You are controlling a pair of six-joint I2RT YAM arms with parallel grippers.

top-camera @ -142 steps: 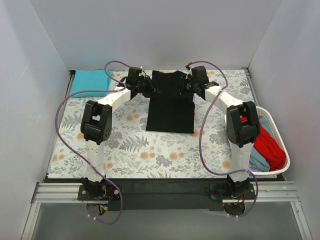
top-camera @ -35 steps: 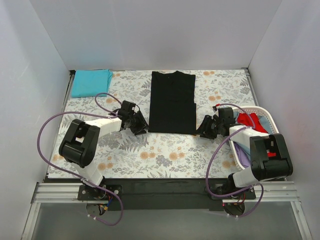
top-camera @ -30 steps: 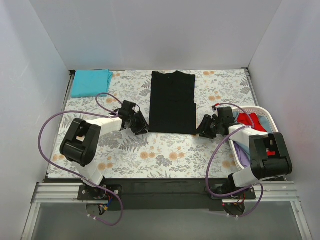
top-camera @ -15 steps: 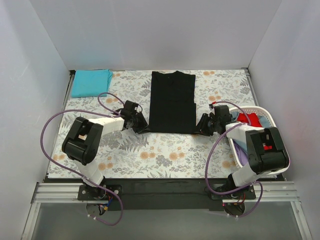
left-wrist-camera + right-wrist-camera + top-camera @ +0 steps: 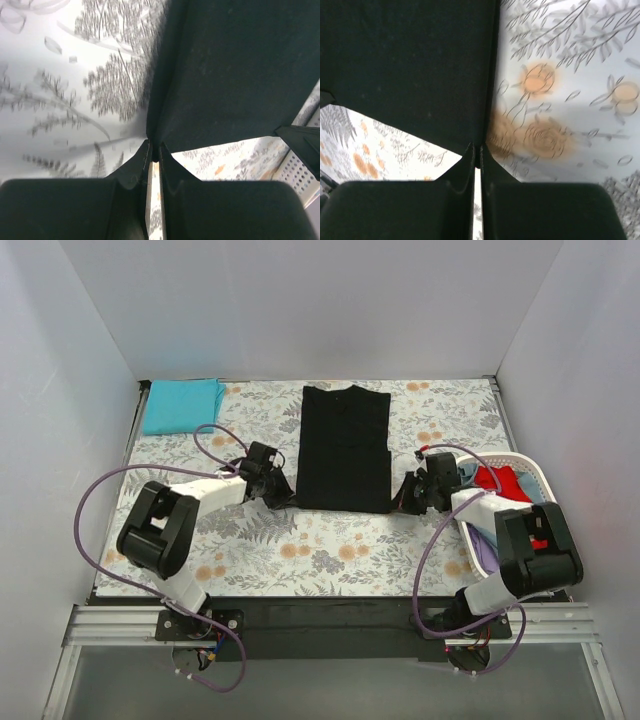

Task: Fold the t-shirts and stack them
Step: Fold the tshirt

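Floral table (image 5: 330, 540): left gripper (image 5: 154, 147), right gripper (image 5: 476, 148) pinch black t-shirt (image 5: 345, 445) corners.

Your top camera sits high behind both arm bases and looks down and forward over the whole floral-patterned tabletop (image 5: 330, 540). Your left wrist camera looks along the left end effector (image 5: 154, 150), very near the cloth, onto the near left corner of the flat black cotton t-shirt (image 5: 235, 70). Your right wrist camera looks along the right end effector (image 5: 476, 149) onto its near right corner. All three views share that shirt's near hem.
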